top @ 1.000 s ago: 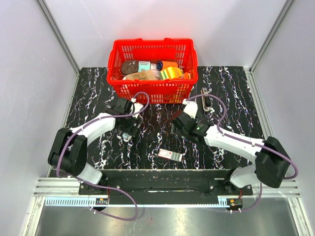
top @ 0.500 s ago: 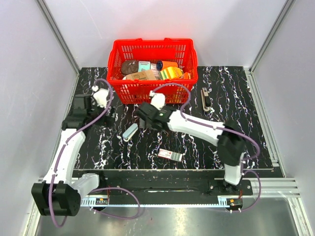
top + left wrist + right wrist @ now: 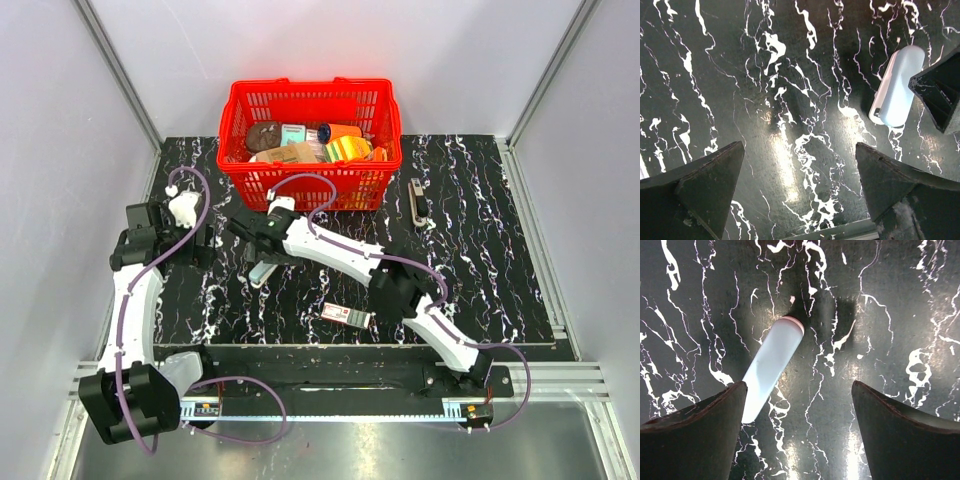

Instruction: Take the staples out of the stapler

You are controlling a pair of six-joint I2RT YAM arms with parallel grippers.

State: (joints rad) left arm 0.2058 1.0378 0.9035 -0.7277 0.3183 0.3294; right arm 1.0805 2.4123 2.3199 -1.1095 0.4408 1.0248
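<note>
Marbled tabletop [image 3: 480,220]: I see stapler [image 3: 772,367] lying diagonal, offset toward one finger of wide-spread right end effector [image 3: 800,440]; left end effector [image 3: 800,195], also wide, sits farther.

From the stapler [image 3: 262,268] the marbled table [image 3: 480,260] lies bare toward 6 and 7 o'clock, while the red basket [image 3: 300,190] walls off 12, the left gripper [image 3: 203,242] stands near at 9, the right gripper [image 3: 257,249] hangs spread-fingered just above, and its arm [image 3: 340,255] bars 3 o'clock.
</note>
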